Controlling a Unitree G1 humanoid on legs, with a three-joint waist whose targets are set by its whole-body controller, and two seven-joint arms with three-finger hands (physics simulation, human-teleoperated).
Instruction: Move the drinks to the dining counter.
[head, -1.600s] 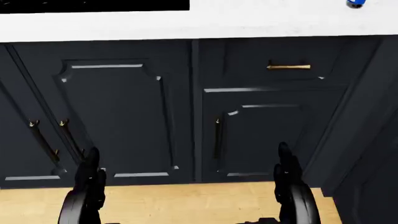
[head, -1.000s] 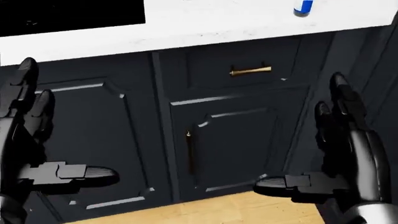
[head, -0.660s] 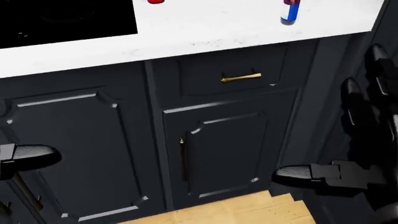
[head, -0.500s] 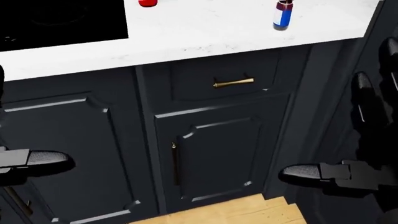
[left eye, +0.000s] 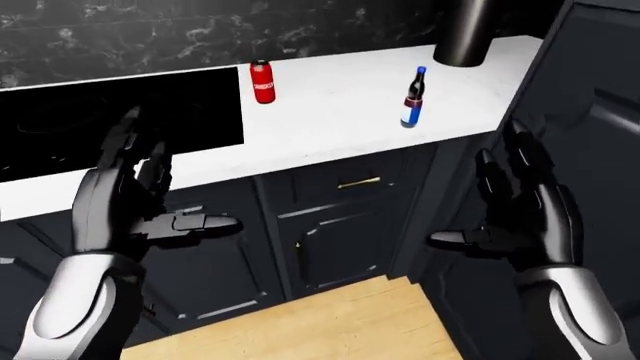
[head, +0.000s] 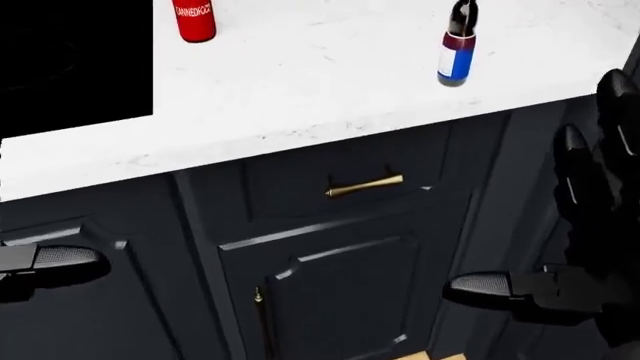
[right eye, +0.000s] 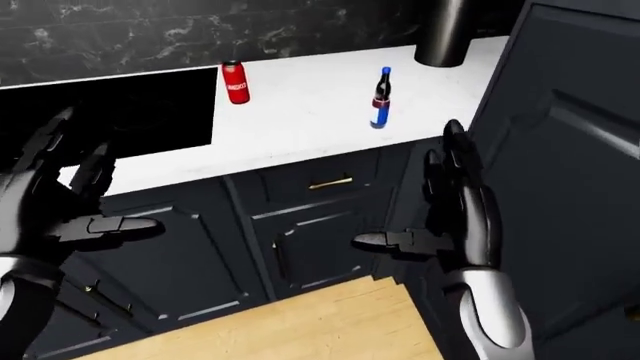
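Nothing has been carried yet, by my judgement: the red cylindrical food can (left eye: 262, 81) and the dark glass bottle with a blue-and-red label (left eye: 411, 97) both stand upright on the white marble bench (left eye: 330, 127), the bottle to the can's right and nearer the bench edge. The left hand (left eye: 140, 202) and right hand (left eye: 520, 217) hang wide-fingered and empty below that edge. A tall dark cabinet panel (left eye: 590, 150) crowds the bottle's right; room is freer toward the can.
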